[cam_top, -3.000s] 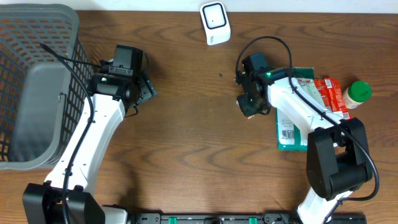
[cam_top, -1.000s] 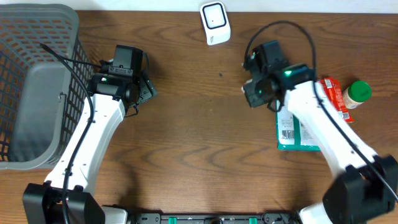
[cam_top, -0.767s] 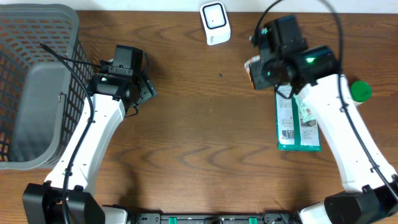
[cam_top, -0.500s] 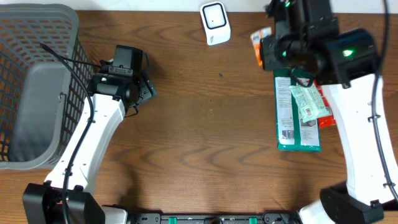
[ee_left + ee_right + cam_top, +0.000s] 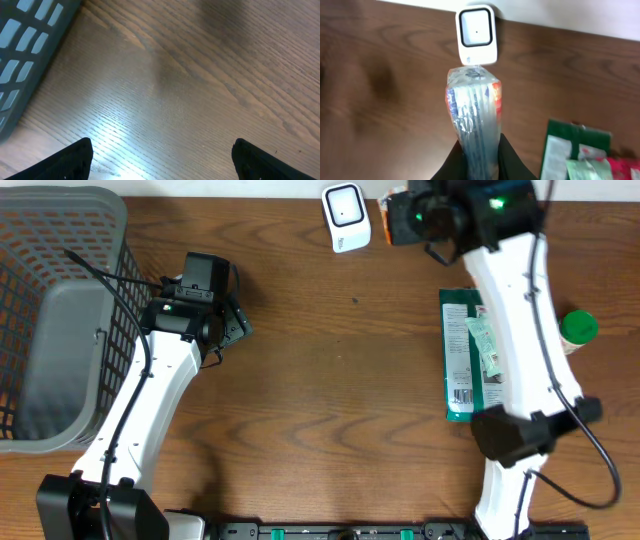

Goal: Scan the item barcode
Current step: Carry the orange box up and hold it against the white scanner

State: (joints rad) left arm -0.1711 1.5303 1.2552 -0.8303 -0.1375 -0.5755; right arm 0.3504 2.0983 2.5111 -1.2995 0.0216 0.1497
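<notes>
The right claw [image 5: 480, 159] has moved to 12 o'clock, pinching the soft-looking packet [image 5: 472, 110] by its end near the scanner [image 5: 476, 35]. The left claw [image 5: 161, 160] is wide.

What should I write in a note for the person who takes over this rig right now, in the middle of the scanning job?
Left gripper: open and empty, well above the bare table beside the grey basket.
Right gripper: shut on an orange snack packet, held in the air with its end towards the white scanner.
Done: one packet is picked up and is at the scanner. Whether it has registered cannot be seen.
Left: confirm the scan, then put the packet away. The green packet, barcode up, and the green-lidded bottle lie on the right, probably next.
</notes>
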